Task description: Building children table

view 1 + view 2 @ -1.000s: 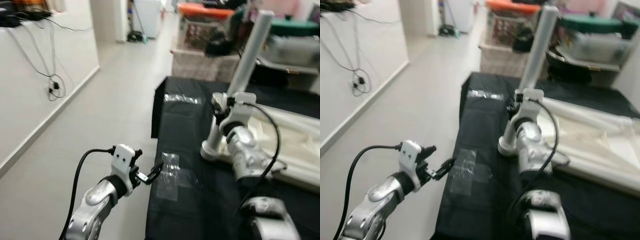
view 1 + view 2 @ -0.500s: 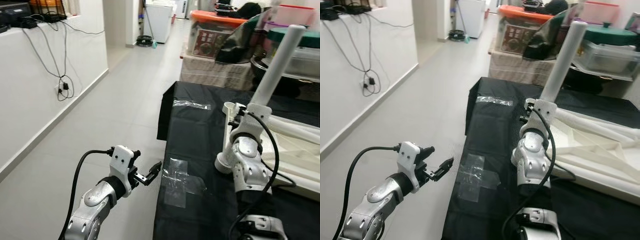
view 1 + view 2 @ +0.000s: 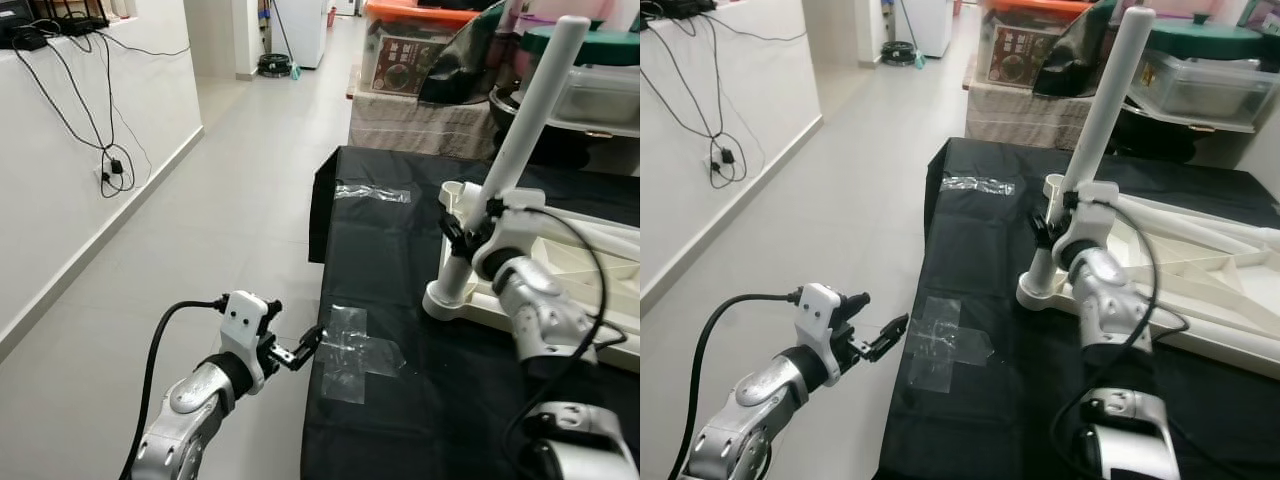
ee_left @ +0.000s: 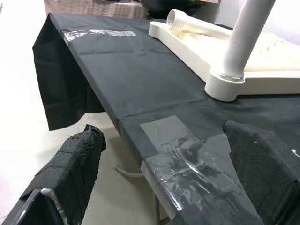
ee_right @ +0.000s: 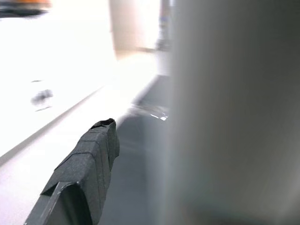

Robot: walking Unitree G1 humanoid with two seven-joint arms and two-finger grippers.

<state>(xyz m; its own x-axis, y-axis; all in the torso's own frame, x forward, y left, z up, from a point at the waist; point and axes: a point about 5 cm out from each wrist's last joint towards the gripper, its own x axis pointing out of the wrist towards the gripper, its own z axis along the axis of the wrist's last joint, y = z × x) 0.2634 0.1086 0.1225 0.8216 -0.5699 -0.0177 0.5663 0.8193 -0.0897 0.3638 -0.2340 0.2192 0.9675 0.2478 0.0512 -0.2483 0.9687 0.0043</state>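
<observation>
One end effector, right [image 3: 462, 232], is open at upright table leg [image 3: 525, 112]; left end effector [image 3: 300, 348] released.

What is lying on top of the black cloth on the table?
On the black cloth lie an upturned white children's table with one leg standing upright, and two patches of clear tape, one near and one far. The right arm covers part of the white piece.

Bright, even indoor light; head views sharp, right wrist view blurred.

The pale glossy tiled floor [image 3: 230, 200] reflects soft glare toward the upper middle. The crinkled clear tape patch [image 4: 187, 152] glints on the matte black tablecloth [image 3: 400, 260]. In the right wrist view the white plastic tube [image 5: 234, 112] sits out of focus, background overexposed.
</observation>
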